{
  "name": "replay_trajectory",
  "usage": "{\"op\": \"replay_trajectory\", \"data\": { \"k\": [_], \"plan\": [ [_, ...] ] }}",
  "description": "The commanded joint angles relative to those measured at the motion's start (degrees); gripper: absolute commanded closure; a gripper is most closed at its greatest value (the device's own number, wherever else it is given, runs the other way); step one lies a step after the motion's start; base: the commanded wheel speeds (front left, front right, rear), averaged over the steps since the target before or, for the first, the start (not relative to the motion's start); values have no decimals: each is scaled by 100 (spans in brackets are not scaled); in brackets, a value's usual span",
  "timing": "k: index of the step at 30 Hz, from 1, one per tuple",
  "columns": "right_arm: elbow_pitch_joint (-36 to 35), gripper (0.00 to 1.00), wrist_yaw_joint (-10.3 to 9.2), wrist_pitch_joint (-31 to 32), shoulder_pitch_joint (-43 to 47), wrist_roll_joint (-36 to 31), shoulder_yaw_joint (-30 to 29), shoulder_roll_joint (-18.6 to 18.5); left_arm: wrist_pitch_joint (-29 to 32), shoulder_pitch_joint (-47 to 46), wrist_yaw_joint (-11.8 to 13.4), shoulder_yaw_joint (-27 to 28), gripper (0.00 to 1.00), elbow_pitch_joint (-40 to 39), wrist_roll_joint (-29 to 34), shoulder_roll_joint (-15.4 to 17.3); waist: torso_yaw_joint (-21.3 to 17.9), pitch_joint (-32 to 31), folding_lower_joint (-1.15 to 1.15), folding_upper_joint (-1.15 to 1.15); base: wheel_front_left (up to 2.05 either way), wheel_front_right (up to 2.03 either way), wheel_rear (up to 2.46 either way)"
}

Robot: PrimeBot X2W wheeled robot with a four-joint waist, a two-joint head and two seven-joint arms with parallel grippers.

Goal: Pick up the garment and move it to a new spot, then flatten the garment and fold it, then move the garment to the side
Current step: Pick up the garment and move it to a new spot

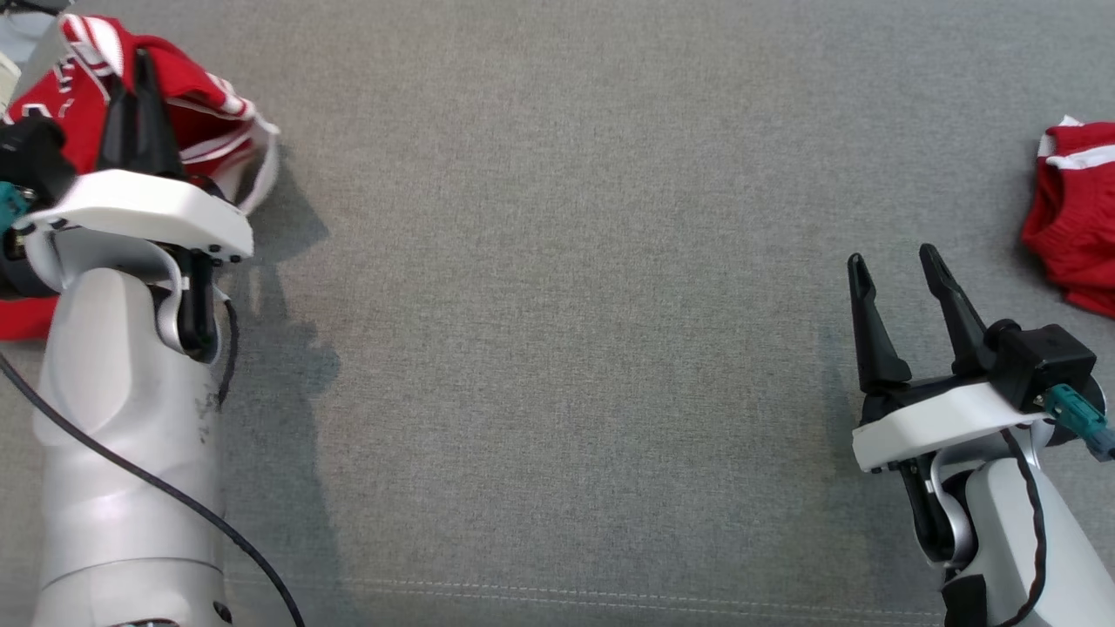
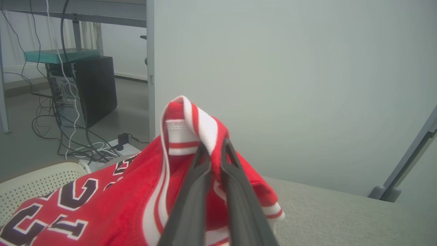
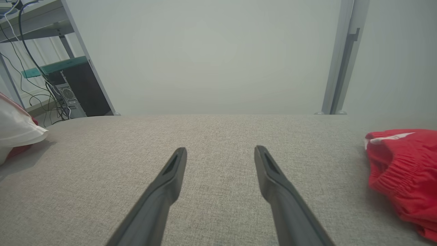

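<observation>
A: Where is the garment (image 1: pixel 187 91)?
B: Red jersey, at the tabletop (image 1: pixel 557 305) end well apart from the red shorts (image 1: pixel 1076 213). Left claw (image 2: pixel 215 145) is clamped on its striped trim (image 2: pixel 184 133). Right claw (image 1: pixel 893 259) sits near the shorts, fingers apart, holding nothing.
A: Handling?
B: Judged light and limp, so it will drape and drag. The trim looks the firmer hold.
A: Room?
B: Bare tabletop between garment and shorts. The tabletop edge seems close on the side away from the shorts.
</observation>
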Motion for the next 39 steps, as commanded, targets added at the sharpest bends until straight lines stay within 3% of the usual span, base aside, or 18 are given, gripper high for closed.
{"op": "replay_trajectory", "data": {
  "k": [1, 7, 12, 23, 29, 39],
  "plan": [
    [-81, 0, 24, -35, 94, 42, 127, 41, -32, 97, -32, -37, 100, -223, 61, 219, -93, -190, 0, 0, 0, 0, 0],
    [-40, 0, 24, -35, 233, 94, 102, 109, -32, 373, -38, -989, 100, -564, -51, 4, -353, -399, 0, 0, 0, 0, 0],
    [-16, 0, 24, -35, 329, 137, 14, 157, -32, 554, -39, -2459, 100, -559, -779, -15, -598, -483, 0, 0, 0, 0, 0],
    [41, 0, 24, -35, 345, 276, 204, 222, -32, 786, 38, -4354, 100, -766, -1745, -17, -1264, -565, 0, 0, 0, 0, 0],
    [60, 0, 24, -35, 373, 408, 373, 227, -32, 591, 222, -4848, 100, -895, -2039, -18, -1685, -611, 0, 0, 0, 0, 0],
    [65, 0, 24, -35, 408, 590, 601, 228, -32, 310, 270, -4931, 100, -1252, -1844, -18, -2272, -536, 0, 0, 0, 0, 0]
  ]
}}
